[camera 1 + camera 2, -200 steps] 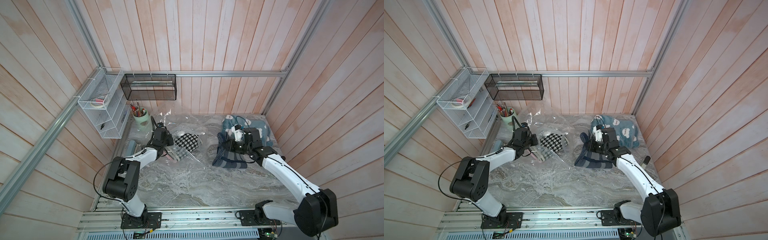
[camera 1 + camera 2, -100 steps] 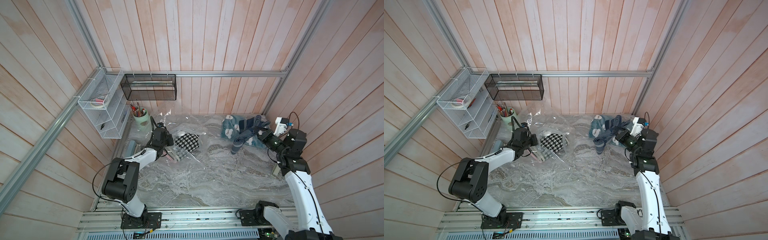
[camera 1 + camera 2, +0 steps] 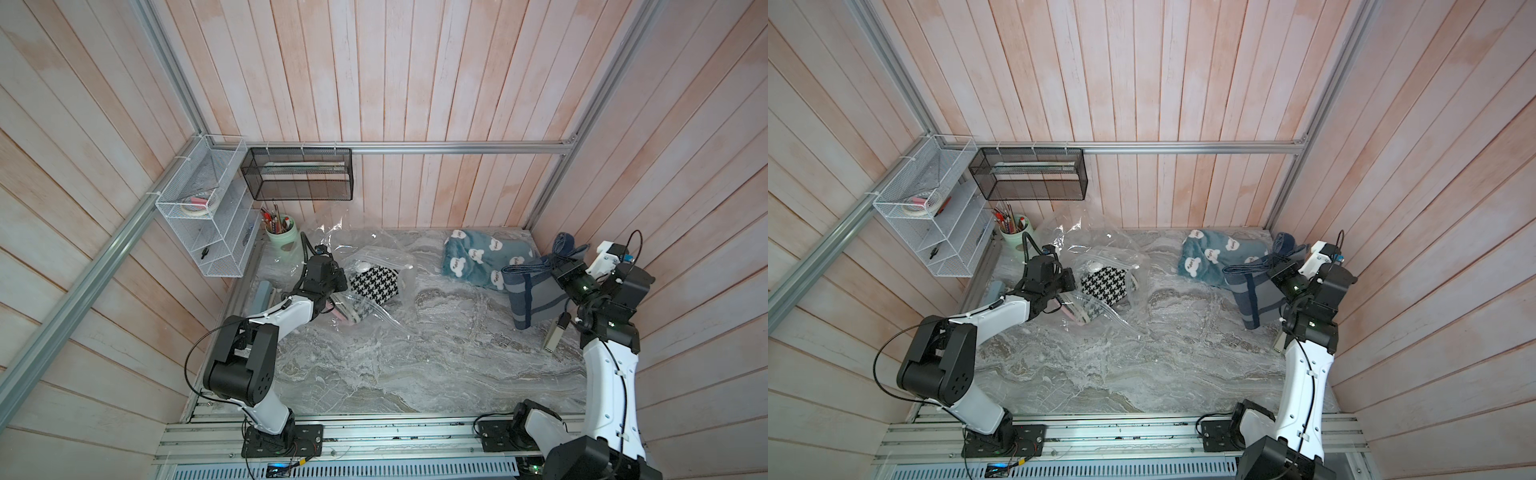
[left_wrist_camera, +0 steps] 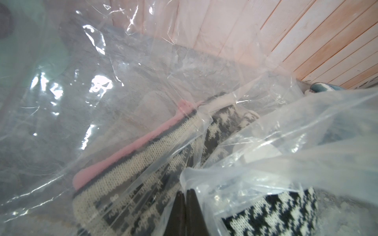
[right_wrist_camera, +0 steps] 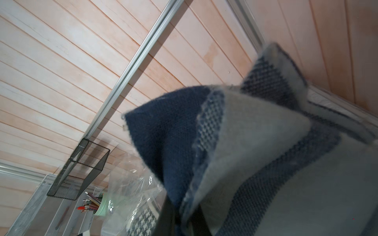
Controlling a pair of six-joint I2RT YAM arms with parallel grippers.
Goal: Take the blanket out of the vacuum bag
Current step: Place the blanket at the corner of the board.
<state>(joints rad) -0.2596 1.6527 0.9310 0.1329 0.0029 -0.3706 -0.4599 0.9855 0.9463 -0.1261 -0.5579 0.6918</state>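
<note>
Top views — marbled grey tabletop (image 3: 374,365) (vacuum bag (image 3: 399,270) on it), pink-plank walls (image 3: 374,83).

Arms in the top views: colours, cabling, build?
Left arm and right arm match: white link shells, bulky black joints, black bases on a silver rail. Thin black cables loop outside each. Left claw and right claw have dark fingers.

— Where is the bag (image 3: 399,266)?
— I see it back left, lying clear and crumpled, houndstooth cloth (image 3: 374,286) inside.
— And the blanket (image 3: 530,297)?
— Navy and grey, folded, it hangs outside the bag, far right.
</note>
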